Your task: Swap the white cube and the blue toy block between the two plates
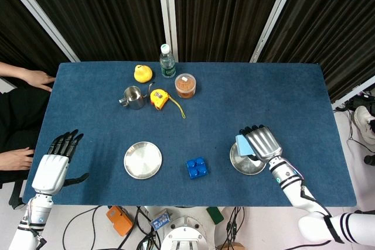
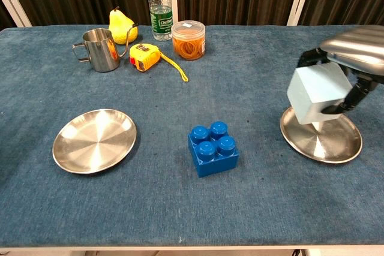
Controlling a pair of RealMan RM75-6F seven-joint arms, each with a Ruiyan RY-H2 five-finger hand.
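My right hand (image 1: 261,142) (image 2: 354,58) grips the white cube (image 2: 315,92) (image 1: 242,144) and holds it in the air just above the right plate (image 2: 324,142) (image 1: 246,165). The cube is tilted and clear of the plate. The blue toy block (image 1: 197,167) (image 2: 212,147) rests on the table between the two plates. The left plate (image 1: 143,160) (image 2: 94,139) has nothing on it. My left hand (image 1: 51,167) hovers over the table's left part, fingers spread, holding nothing.
Along the back stand a metal mug (image 2: 99,50), a yellow tape measure (image 2: 144,57), a yellow pear (image 2: 120,26), a water bottle (image 2: 159,5) and a jar (image 2: 188,39). A person's hands (image 1: 32,78) rest at the far left.
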